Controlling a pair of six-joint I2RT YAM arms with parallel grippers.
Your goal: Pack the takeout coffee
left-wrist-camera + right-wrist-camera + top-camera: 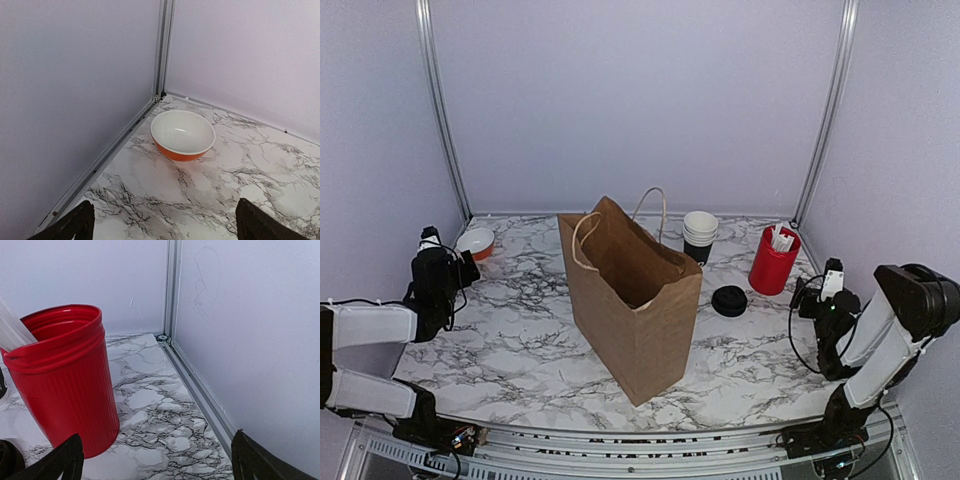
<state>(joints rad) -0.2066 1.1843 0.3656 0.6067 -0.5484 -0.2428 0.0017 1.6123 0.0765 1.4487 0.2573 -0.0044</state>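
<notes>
Counter [520, 340]: white-grey marble-look top, smooth, faint sheen. Bag [640, 330]: brown kraft paper, matt, lightly creased; thin cord-like handles. Lid [729, 300]: black plastic, smooth, dull sheen. Black cup [697, 253]: matt, paper-like. Red tub [65, 385]: plastic, ribbed wall, semi-gloss. Bowl [182, 135]: glossy, orange outside, white inside; ceramic or glass, cannot tell. Rails [438, 110]: bare brushed metal. Walls [640, 100]: smooth, matt, pale.

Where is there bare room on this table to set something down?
The widest bare patch lies left of the brown paper bag, in front of the orange bowl. Another lies right of the bag, nearer than the round black lid. Crowded back right: stacked cups, lid, red ribbed tub.
</notes>
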